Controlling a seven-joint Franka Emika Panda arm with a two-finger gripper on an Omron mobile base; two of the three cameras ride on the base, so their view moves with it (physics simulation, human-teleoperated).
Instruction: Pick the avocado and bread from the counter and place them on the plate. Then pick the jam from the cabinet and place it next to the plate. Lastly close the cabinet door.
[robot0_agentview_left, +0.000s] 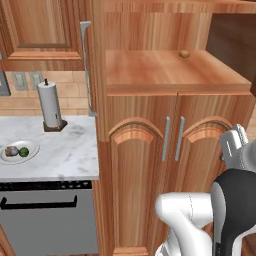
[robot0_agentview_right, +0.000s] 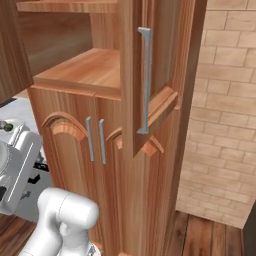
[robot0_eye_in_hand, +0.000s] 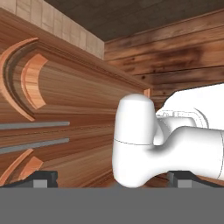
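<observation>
One tall warm-brown wooden cabinet (robot0_agentview_left: 175, 150) is the largest thing and serves as the landmark: its upper compartment stands open, with one upper door swung out at the left edge of the opening in the left base view and a second door (robot0_agentview_right: 150, 75) swung out toward the camera in the right base view, each carrying one long silver bar handle. Below the open shelf are two arched-panel lower doors, shut, with two silver bar handles (robot0_agentview_left: 173, 138) side by side at their meeting edge. On the bare wooden shelf inside the cabinet sits one small brownish-orange roundish thing, the jam (robot0_agentview_left: 184, 53), toward the back right. To the left of the cabinet, touching its side, lies one white-grey marble desk (robot0_agentview_left: 60, 150). On that desk, well left of the cabinet, rests one round shallow white plate (robot0_agentview_left: 31, 148), and in it lie one small brown bread lump (robot0_agentview_left: 11, 150) and one small dark green avocado (robot0_agentview_left: 23, 152), just beside each other. Nearer the cabinet stands one upright white paper-towel roll on a dark base (robot0_agentview_left: 50, 106). The gripper (robot0_eye_in_hand: 112, 177) hangs low before the lower doors, its jaws wide apart and holding nothing. No writing is legible.
</observation>
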